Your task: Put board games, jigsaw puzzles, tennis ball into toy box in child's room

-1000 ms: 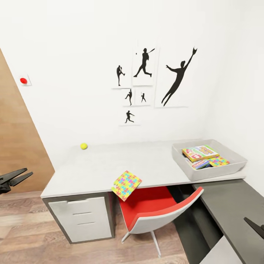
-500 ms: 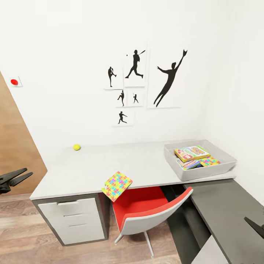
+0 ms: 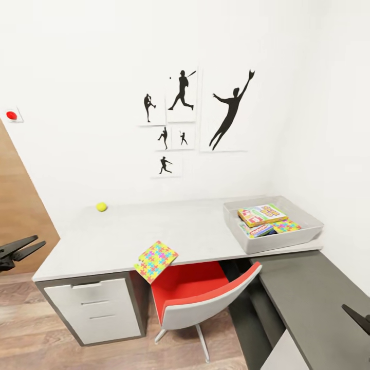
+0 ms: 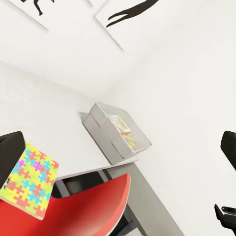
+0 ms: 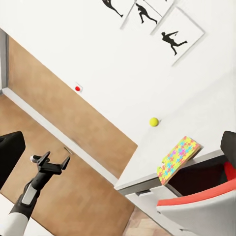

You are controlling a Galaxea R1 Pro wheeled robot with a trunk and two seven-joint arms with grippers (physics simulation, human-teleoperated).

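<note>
A yellow tennis ball lies at the table's far left, near the wall. A colourful jigsaw puzzle sticks out tilted over the table's front edge, above the chair; I also see the puzzle in the left wrist view. The grey toy box stands at the table's right end, holding a green-yellow board game, another game and a second puzzle. My left gripper hangs open and empty, left of the table. Low on the right, my right gripper is open, far from everything.
A red and white chair is tucked under the table, below the puzzle. A drawer unit sits under the table's left end. A dark lower counter runs along the right wall. A wooden panel stands left.
The whole picture has slid left, so the camera has moved. The ball, puzzle and toy box stay where they were on the table. Both grippers look unchanged.
</note>
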